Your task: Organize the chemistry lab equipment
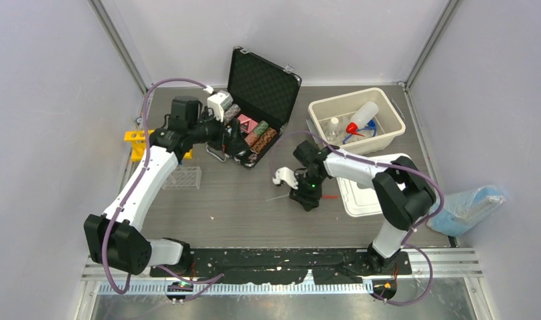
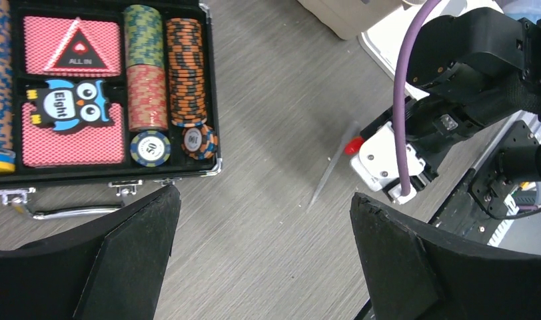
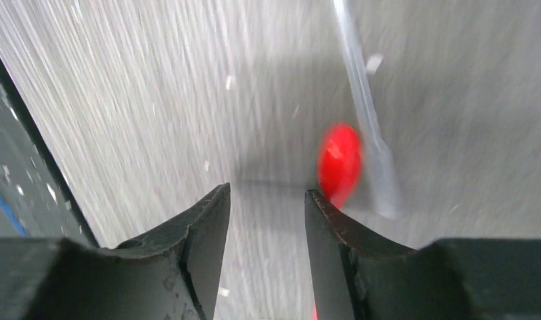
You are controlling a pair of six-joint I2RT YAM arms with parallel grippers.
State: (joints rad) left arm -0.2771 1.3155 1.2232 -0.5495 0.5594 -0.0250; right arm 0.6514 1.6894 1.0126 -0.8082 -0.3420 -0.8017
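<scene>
Closest to me, out on the grey worktop [image 1: 241, 220], the right tool [image 3: 268, 193] points down. Its two fingers have only a small gap between them, and nothing is in the gap. A small red piece [image 3: 340, 163] lies on the worktop just past the tip of one finger; I cannot tell if they touch. A thin clear stick [image 3: 364, 113] lies right beside the red piece. A flat white lid [image 1: 358, 199] lies near that tool, on its right.

Over on the left side sits the clear tube rack [image 1: 182, 177]. A bit farther back, the yellow tube rack [image 1: 137, 141] stands by the wall.

Farther back, the left tool [image 2: 262, 193] hangs by the front of the black case [image 1: 264, 87], which is open. Its fingers are spread wide and hold nothing. Rows of striped chips [image 2: 186, 73] fill the case.

At the far right is a white tub [image 1: 378, 141]. The white squeeze bottle [image 1: 362, 115] with the red cap lies in it, next to a small clear bottle [image 1: 333, 127].
</scene>
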